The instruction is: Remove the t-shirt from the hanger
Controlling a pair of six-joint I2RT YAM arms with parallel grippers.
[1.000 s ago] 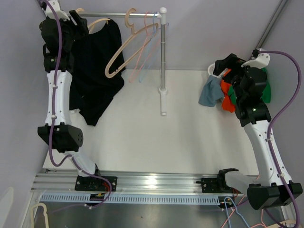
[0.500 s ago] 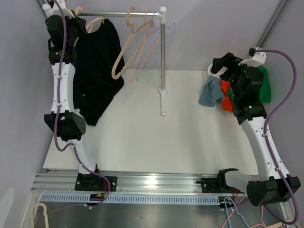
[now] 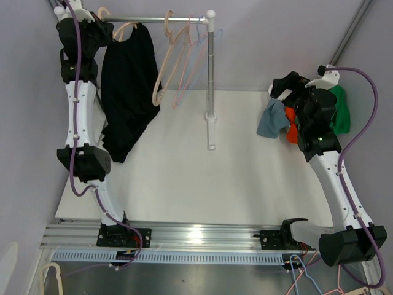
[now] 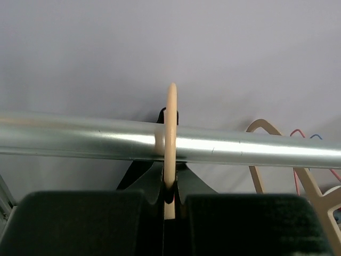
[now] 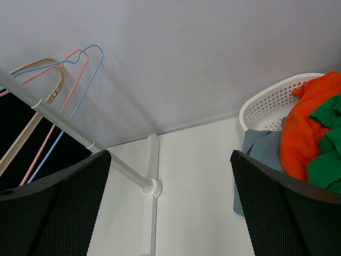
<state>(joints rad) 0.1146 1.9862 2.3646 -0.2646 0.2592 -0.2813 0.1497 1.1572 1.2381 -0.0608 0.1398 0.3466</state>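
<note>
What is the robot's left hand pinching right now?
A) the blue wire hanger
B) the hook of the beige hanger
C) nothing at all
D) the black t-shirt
B: in the left wrist view the left gripper is closed with the beige hanger hook squeezed between its fingers, right where the hook loops over the silver rail.
</note>
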